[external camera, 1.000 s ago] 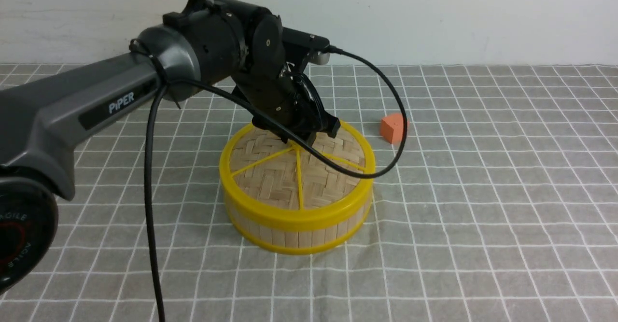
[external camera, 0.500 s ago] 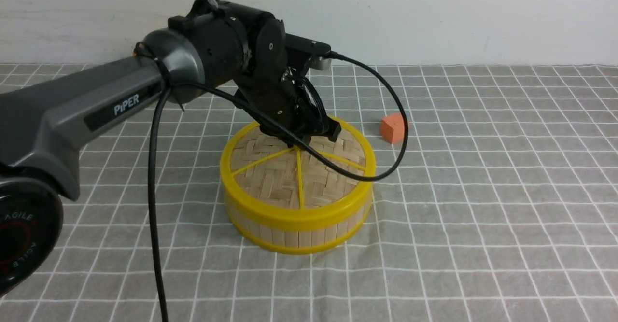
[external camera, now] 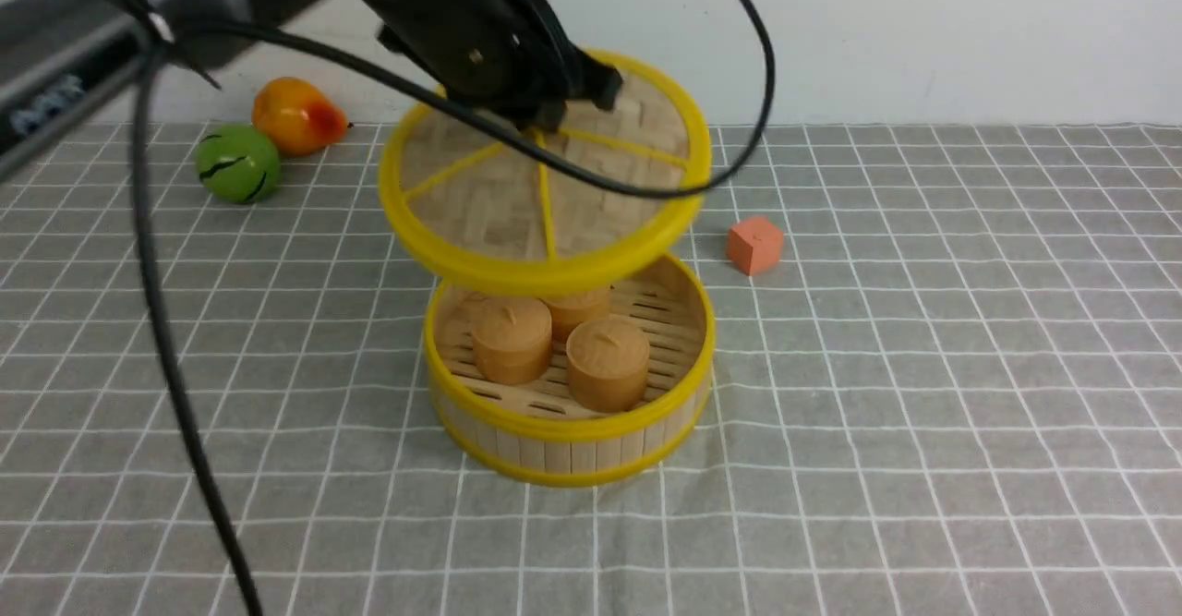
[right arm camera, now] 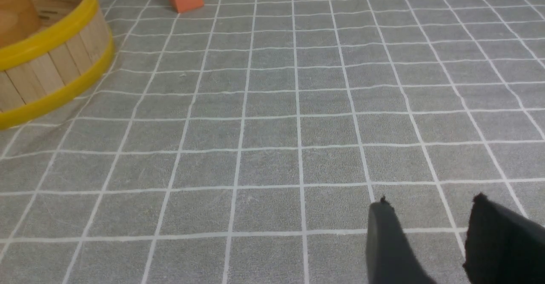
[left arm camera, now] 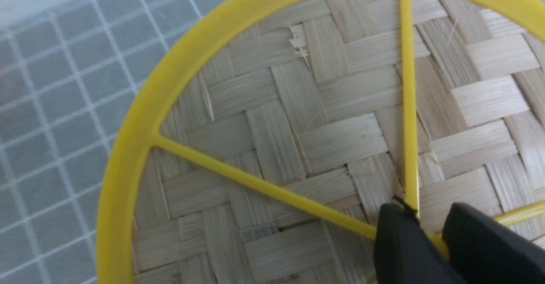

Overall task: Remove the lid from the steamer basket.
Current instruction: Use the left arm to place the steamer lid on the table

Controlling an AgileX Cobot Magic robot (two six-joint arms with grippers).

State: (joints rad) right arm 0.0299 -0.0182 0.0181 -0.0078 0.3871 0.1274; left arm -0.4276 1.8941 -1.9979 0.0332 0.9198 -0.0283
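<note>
Front view: my left gripper [external camera: 545,126] pinches the lid [external camera: 609,205] near its centre, upper middle of frame, likely so the disc hangs balanced, held above the steamer basket [external camera: 572,428] at centre, clear of the brown buns [external camera: 607,364]. My right gripper [right arm camera: 430,237] stands spread, lower right of its wrist view, apparently unneeded.
</note>
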